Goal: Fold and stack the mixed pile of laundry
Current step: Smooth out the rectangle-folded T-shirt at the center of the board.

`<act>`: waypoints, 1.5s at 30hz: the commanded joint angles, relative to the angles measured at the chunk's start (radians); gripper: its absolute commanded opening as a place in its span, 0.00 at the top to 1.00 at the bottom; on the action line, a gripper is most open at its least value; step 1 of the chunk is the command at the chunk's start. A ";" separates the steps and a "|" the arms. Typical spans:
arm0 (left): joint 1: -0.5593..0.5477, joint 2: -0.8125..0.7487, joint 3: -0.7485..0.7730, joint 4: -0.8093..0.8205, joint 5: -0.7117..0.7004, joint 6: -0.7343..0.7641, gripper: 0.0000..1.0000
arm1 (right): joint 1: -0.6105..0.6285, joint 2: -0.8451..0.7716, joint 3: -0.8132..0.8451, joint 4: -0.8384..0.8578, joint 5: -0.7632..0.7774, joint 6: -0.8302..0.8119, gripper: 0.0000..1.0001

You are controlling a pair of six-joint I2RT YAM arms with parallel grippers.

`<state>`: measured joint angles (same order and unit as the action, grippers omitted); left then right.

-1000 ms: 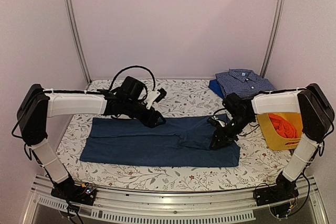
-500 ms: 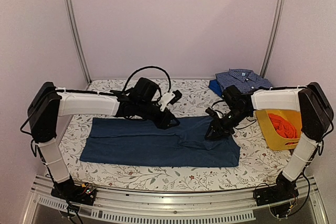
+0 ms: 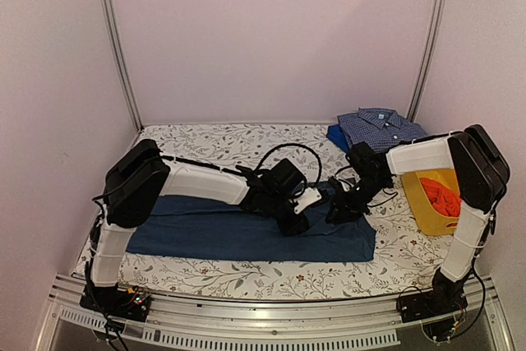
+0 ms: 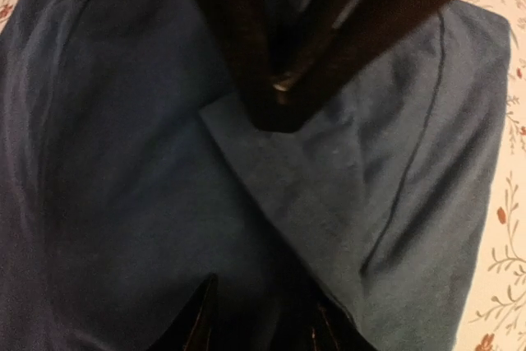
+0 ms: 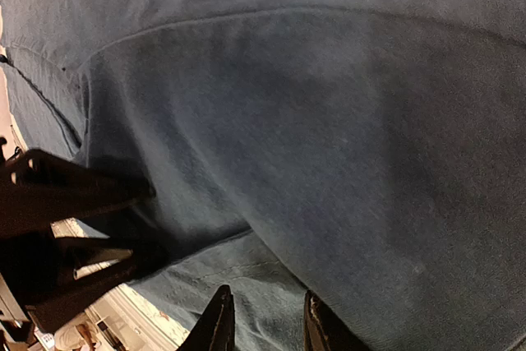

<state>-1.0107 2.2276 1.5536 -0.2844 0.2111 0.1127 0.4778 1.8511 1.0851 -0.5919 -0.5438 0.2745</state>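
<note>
So far the check shirt [image 3: 382, 127] lies folded on another folded item, a bright blue one, at the counter's [image 3: 230, 141] far right corner. Navy trousers [image 3: 205, 232] lie flat along the near edge and the red-orange cloth [image 3: 444, 195] sits in the basket [image 3: 416, 200]: both pending. Left tool [image 3: 297, 221] and right tool [image 3: 337, 213] are over the trousers, tips slightly apart; I cannot tell any grip.

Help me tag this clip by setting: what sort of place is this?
Likely a robot lab booth, not a home: a left arm and right arm bolted to a metal rail, bare walls with metal uprights, and navy trousers spread on a floral-covered table.
</note>
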 commanded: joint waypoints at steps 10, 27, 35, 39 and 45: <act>-0.083 -0.153 -0.260 0.097 -0.088 0.173 0.64 | -0.038 -0.075 -0.031 0.067 -0.092 -0.007 0.61; -0.087 -0.124 -0.232 0.086 -0.167 0.181 0.64 | -0.004 0.083 0.050 -0.018 -0.160 -0.077 0.67; -0.087 -0.128 -0.246 0.091 -0.167 0.172 0.64 | 0.007 0.047 0.019 -0.058 -0.158 -0.081 0.62; -0.087 -0.132 -0.252 0.092 -0.175 0.171 0.64 | 0.007 0.008 -0.003 -0.099 -0.194 -0.112 0.63; -0.085 -0.144 -0.265 0.096 -0.196 0.169 0.64 | 0.008 -0.094 -0.050 -0.129 -0.255 -0.144 0.64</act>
<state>-1.0931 2.0930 1.3190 -0.1772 0.0650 0.2840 0.4778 1.8519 1.0649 -0.6735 -0.7383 0.1658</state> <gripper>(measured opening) 0.364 0.357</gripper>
